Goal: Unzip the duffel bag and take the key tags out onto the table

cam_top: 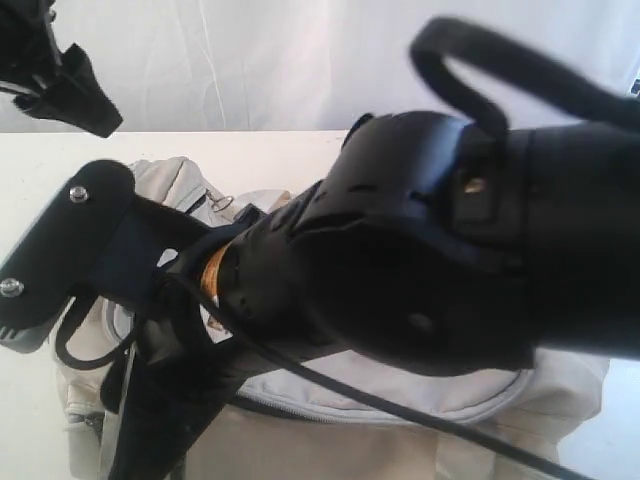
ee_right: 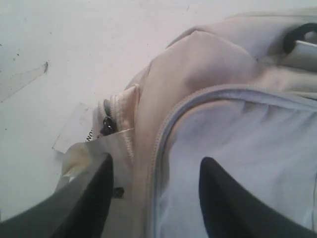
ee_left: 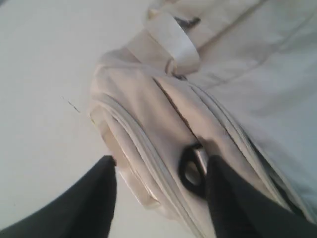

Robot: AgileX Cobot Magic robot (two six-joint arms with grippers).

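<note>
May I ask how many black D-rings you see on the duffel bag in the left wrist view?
1: the black D-ring lies on the duffel bag by its zipper piping, close to one finger of the left gripper. Others may be hidden.

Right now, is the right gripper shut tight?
No, the right gripper has its fingers wide apart, with the duffel bag showing between them.

From where I sit, this reads as a robotics lab test cell, not a home or a shop. I see a bare white tabletop (cam_top: 25, 165) with a few small marks and a plain white curtain (cam_top: 250, 60) hung behind it as a backdrop. A bulky black robot arm (cam_top: 430, 270) trailing an exposed cable (cam_top: 420, 415) crowds my overview camera.
</note>
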